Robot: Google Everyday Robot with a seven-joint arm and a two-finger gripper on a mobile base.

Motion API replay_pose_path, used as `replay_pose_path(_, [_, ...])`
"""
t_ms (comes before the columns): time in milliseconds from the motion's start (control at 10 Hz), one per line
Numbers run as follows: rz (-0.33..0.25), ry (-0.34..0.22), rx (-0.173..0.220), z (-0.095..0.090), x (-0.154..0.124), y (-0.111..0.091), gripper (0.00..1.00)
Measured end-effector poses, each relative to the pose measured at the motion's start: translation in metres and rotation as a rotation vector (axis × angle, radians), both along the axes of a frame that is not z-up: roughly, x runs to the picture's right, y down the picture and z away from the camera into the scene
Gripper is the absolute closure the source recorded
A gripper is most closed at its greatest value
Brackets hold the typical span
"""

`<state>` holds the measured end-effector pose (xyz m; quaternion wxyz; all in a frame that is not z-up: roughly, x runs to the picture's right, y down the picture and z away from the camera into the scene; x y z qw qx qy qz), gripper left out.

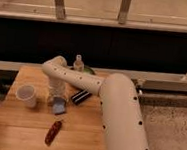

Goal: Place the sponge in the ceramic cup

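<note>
The light-blue sponge [60,107] lies on the wooden table [81,131], left of centre. My gripper [57,97] points straight down onto it, and its lower end covers the sponge's top part. The white arm reaches in from the right and bends over the table. The off-white ceramic cup [27,95] stands upright just left of the gripper, about a hand's width from the sponge, with nothing visible inside it.
A black ridged bar [80,96] lies just right of the gripper, under the arm. A red-brown elongated item [53,132] lies nearer the front edge. A bottle [78,63] stands in a green bowl [89,70] at the back. A dark wall and rail run behind the table.
</note>
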<state>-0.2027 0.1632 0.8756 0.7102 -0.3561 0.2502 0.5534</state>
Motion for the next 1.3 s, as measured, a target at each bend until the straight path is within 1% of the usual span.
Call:
replay_pose_path(100, [-0.006, 0.002, -0.001, 0.0, 0.001, 0.0, 0.59])
replay_pose_path(300, [-0.007, -0.001, -0.001, 0.001, 0.001, 0.001, 0.79])
replay_pose_path(400, [-0.008, -0.004, 0.002, 0.001, 0.0, 0.001, 0.85])
replay_pose_path(600, [0.0, -0.013, 0.007, 0.0, 0.003, -0.002, 0.86])
replay_pose_path(700, [0.017, -0.035, 0.005, -0.003, 0.001, -0.005, 0.86])
replay_pose_path(900, [0.043, -0.055, 0.013, -0.01, 0.01, -0.017, 0.86])
replay_pose_path(1000, [0.056, -0.063, 0.034, -0.016, 0.013, -0.028, 0.86])
replay_pose_path(1200, [0.057, -0.07, 0.079, -0.03, 0.015, -0.049, 0.86])
replay_pose_path(1300, [0.057, -0.066, 0.113, -0.038, 0.017, -0.065, 0.86])
